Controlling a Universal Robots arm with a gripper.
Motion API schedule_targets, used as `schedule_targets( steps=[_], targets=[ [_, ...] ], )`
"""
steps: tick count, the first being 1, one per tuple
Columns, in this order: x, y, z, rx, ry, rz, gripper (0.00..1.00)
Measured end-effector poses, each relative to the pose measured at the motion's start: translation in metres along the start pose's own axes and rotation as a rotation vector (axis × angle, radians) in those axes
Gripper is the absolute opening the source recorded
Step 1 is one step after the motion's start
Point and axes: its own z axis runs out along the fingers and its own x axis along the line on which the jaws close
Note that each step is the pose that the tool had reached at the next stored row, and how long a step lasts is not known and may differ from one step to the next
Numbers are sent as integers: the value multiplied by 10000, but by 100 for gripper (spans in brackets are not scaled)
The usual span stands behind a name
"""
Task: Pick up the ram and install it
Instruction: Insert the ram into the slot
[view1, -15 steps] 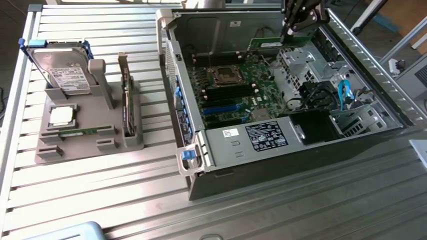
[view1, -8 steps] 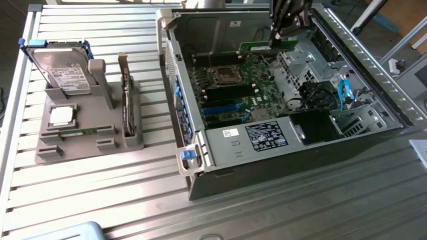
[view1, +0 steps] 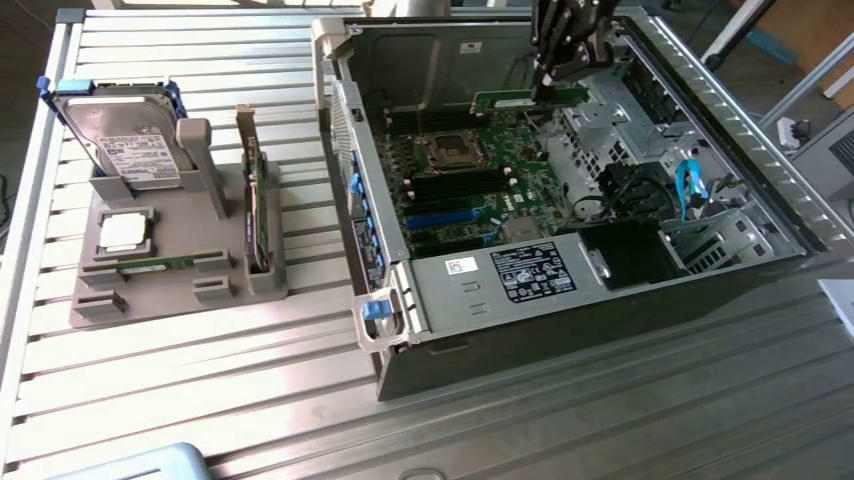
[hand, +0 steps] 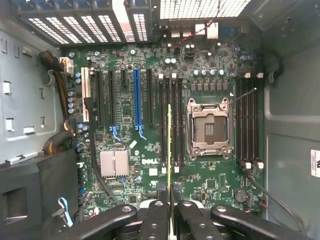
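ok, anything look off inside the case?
Nothing stands out. The gripper holds the ram over the board, edge running parallel to the slots. The socket is empty, with no visible damage.

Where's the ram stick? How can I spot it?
Find the big open computer case. Above its motherboard, the black pincer grips the ram. It's the one thin green stick up in the air, not sitting in a slot.
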Motion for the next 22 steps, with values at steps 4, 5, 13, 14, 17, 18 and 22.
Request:
schedule_targets(
  steps=[4,5,13,14,17,18,22],
  targets=[
    [-21,39,88,0,2,13,13],
    [-25,45,113,0,2,19,13],
    [-75,70,309,-7,2,67,13],
    [-79,93,343,-9,2,71,13],
    [-78,153,424,-11,5,76,13],
    [-78,158,444,-12,7,77,13],
    [-77,174,532,-12,15,80,13]
  ],
)
